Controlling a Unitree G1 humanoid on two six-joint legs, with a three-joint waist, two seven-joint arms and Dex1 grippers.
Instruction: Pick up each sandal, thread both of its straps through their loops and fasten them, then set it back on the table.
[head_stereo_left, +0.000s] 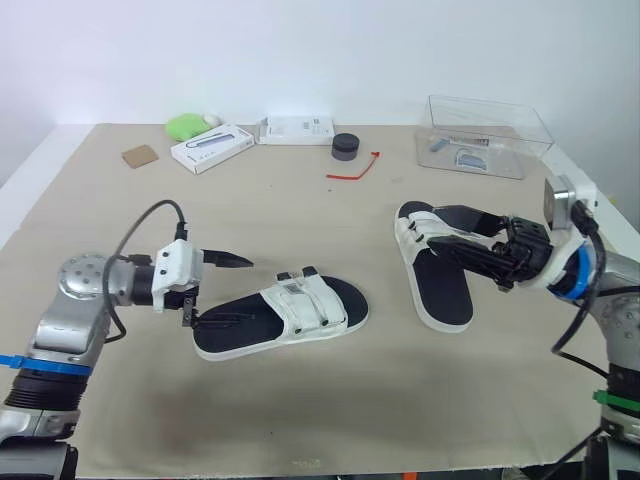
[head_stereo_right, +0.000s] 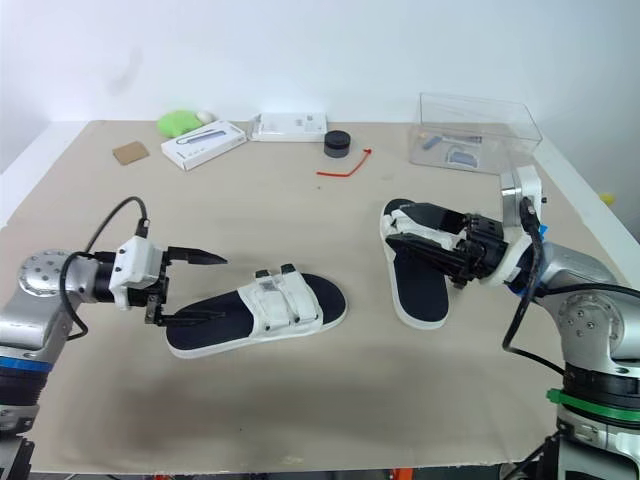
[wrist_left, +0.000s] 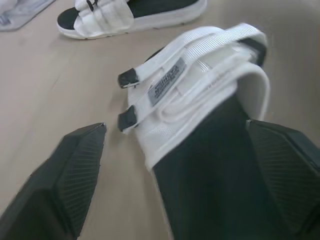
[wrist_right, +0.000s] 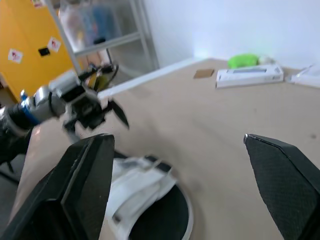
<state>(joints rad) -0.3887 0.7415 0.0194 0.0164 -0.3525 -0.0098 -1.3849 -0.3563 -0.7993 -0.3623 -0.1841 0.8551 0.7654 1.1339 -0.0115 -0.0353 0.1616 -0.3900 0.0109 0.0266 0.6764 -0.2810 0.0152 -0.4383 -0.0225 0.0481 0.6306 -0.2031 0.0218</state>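
clear box (head_stereo_left: 500, 120) behind the right sandal (head_stereo_left: 442, 292) holds small bluish items (head_stereo_left: 468, 158).

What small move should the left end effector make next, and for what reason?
Probably it should close on the near sandal's heel end. The left end effector is open, and the left wrist view shows the sandal's black footbed between its fingers. The sandal lies flat on the table, not yet gripped, so a grasp must come before lifting.

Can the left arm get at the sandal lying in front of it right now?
Probably yes: the left gripper hangs open at the heel end of the near sandal, with nothing between them.
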